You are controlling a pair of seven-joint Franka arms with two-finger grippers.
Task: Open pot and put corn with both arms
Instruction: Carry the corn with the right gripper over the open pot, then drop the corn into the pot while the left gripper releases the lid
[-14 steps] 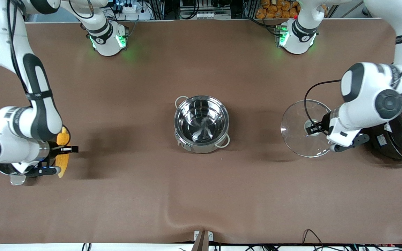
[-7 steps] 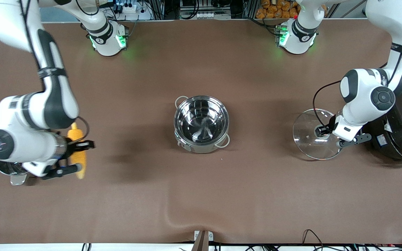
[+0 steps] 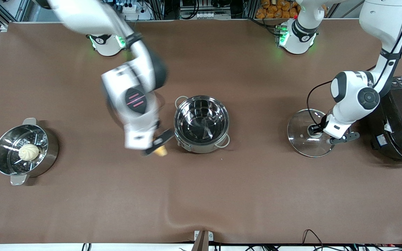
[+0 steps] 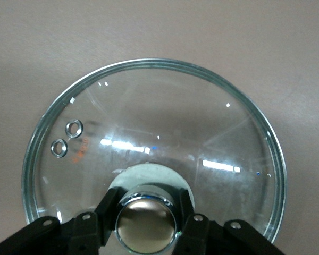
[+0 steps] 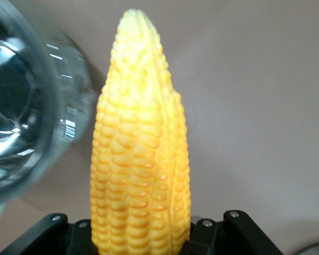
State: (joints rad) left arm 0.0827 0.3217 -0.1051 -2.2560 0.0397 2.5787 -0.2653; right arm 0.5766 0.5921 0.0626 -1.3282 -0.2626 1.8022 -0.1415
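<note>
Right wrist view: bumpy tapered corn (image 5: pixel 141 154) clamped beside shiny pot (image 5: pixel 26 111).

The brown desk (image 3: pixel 82 209) carries a shiny open steel pot (image 3: pixel 201 123), a perforated steamer pot (image 3: pixel 21 150) and a big black rice cooker (image 3: pixel 401 118)

The right arm (image 3: pixel 131 87) is motion-blurred in the front view, and its wrist covers the right gripper (image 3: pixel 157 141) and all but the tip of the corn (image 3: pixel 161 151). The right wrist view cuts off the corn's base and most of the pot (image 5: pixel 21 106). The left wrist view crops the left gripper (image 4: pixel 146 223) and the lid's (image 4: pixel 149 133) edge.
</note>
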